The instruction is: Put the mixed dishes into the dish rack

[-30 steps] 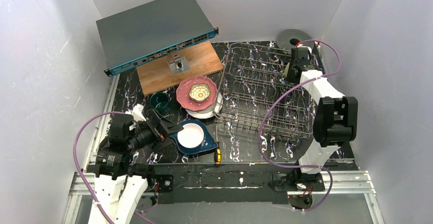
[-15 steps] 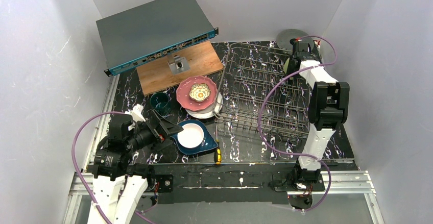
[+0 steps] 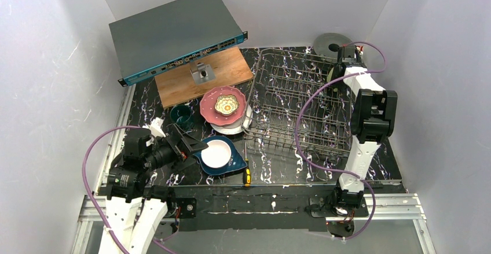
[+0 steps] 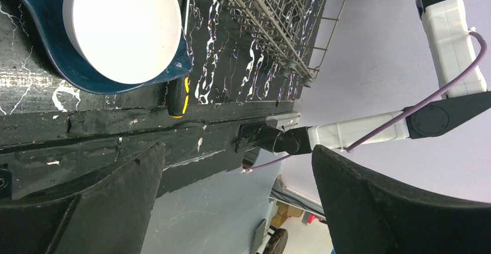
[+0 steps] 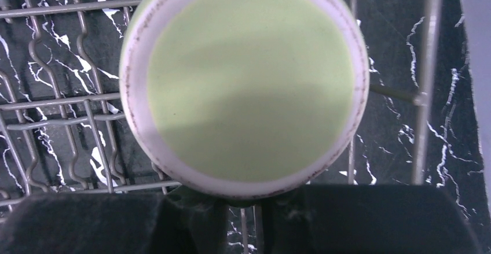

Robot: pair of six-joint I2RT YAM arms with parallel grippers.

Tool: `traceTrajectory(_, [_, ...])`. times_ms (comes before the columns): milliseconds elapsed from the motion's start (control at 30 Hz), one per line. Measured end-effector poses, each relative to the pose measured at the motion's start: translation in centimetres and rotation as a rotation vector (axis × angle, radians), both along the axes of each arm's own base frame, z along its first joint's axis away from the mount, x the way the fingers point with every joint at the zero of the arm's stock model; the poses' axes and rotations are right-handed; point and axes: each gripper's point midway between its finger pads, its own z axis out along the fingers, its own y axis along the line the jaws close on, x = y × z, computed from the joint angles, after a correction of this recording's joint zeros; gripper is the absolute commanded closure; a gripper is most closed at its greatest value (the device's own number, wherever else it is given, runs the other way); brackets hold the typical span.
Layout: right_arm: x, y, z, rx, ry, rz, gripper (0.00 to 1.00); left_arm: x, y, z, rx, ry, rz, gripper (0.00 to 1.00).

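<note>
My right gripper (image 3: 336, 72) is shut on the pale yellow-green mug (image 5: 249, 80), gripping it at its near edge, base toward the camera. It holds the mug over the far right corner of the wire dish rack (image 3: 289, 103), whose wires (image 5: 58, 100) lie under it. My left gripper (image 3: 194, 146) is open and empty beside the white bowl (image 3: 216, 153), which sits on the dark blue plate (image 3: 233, 163). The cream flower dish (image 3: 226, 104) lies on the pink plate (image 3: 208, 112), stacked over the white plate (image 3: 230, 129). The dark teal mug (image 3: 182, 117) stands left of that stack.
A yellow-and-black screwdriver (image 3: 245, 173) lies at the rack's front left corner. A wooden board (image 3: 185, 86) and a tilted grey network box (image 3: 173, 31) fill the back left. A grey disc (image 3: 327, 41) sits behind the rack. White walls close three sides.
My right gripper has carried the mug further toward the rack's far right corner, and has lowered it. The left arm has not moved.
</note>
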Motion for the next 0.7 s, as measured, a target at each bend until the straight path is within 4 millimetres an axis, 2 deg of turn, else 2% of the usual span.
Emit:
traceTrajectory(133, [0.08, 0.11, -1.29, 0.001, 0.021, 0.003, 0.98, -0.02, -0.04, 0.0, -0.001, 0.002, -0.003, 0.02])
traceTrajectory(300, [0.32, 0.14, -1.17, 0.001, 0.02, 0.009, 0.89, 0.03, -0.05, -0.05, 0.0, 0.005, -0.003, 0.02])
traceTrajectory(633, [0.5, 0.11, -1.07, -0.003, 0.018, 0.011, 0.49, 0.32, -0.21, 0.01, -0.004, 0.005, -0.013, 0.02])
traceTrajectory(700, [0.51, 0.08, -1.03, -0.003, 0.017, 0.009, 0.44, 0.36, -0.25, 0.06, -0.006, 0.001, -0.015, 0.02])
